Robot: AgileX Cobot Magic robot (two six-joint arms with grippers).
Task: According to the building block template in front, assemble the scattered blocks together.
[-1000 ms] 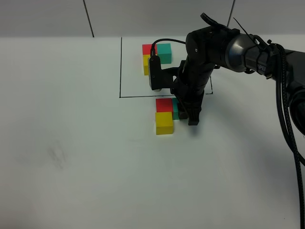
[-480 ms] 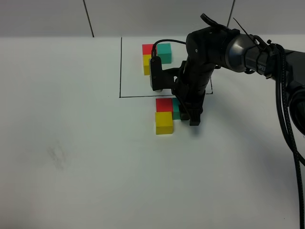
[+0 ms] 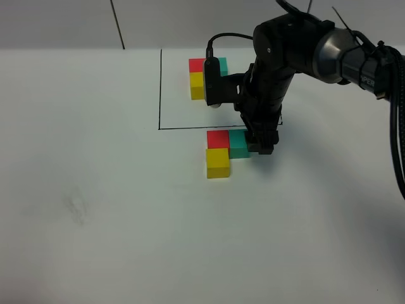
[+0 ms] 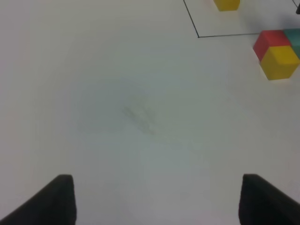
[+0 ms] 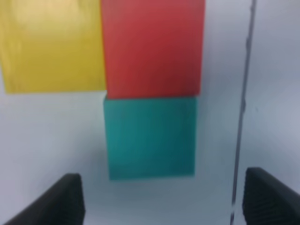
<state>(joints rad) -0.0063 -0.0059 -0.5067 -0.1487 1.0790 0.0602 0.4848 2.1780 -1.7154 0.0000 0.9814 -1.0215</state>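
Teal block [image 5: 150, 137] btwn right gripper [image 5: 159, 199] fingers, not touching, jaws apart, touching red block [image 5: 152, 47], yellow block [image 5: 54, 44] adj; left gripper [image 4: 157, 199] open, no legible writing.

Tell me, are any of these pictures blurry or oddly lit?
Right wrist view: very close, so the teal cube, red cube and yellow cube have soft, fuzzy edges. Left wrist view: evenly lit white table, a faint grey smudge, dark blurred fingers at the picture's edge. Exterior high view: sharp, with soft shadows under the right arm.
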